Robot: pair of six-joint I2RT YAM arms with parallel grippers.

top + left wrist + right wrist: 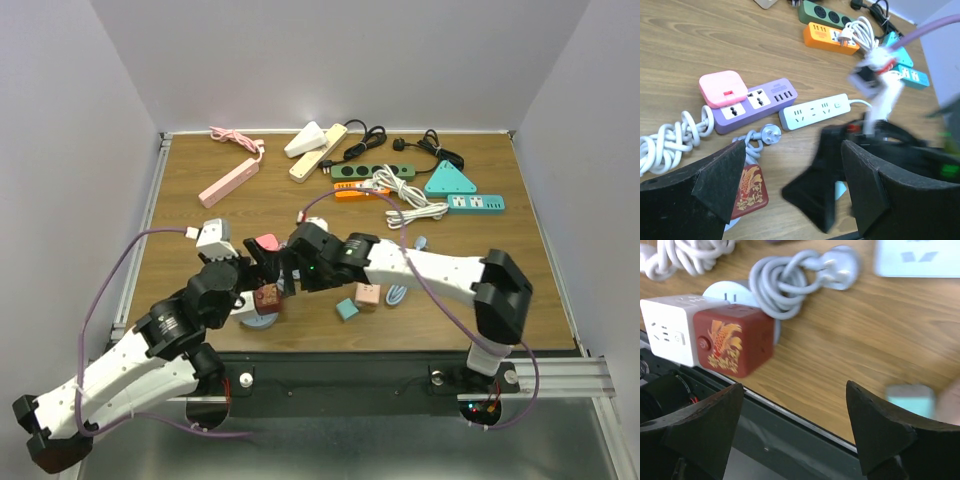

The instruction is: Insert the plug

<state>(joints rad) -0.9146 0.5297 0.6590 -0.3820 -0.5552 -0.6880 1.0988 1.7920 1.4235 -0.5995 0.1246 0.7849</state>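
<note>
Left hand (792,160), right hand (794,390): fingers spread wide, nothing held, both above bench (700,40). Purple power strip (757,102) just beside white strip (812,111). Red cube socket (732,342) touching white cube (667,327). Grey plug (771,134), cord coiled, loose on bench between purple strip and red cube.

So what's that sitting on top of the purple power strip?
A pink square block covers one end of the purple strip. Two sockets and USB ports show; whatever lies beneath the block is hidden.

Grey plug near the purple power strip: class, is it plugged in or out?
Out. The grey plug lies loose on the table, prongs showing, beside the purple power strip.
</note>
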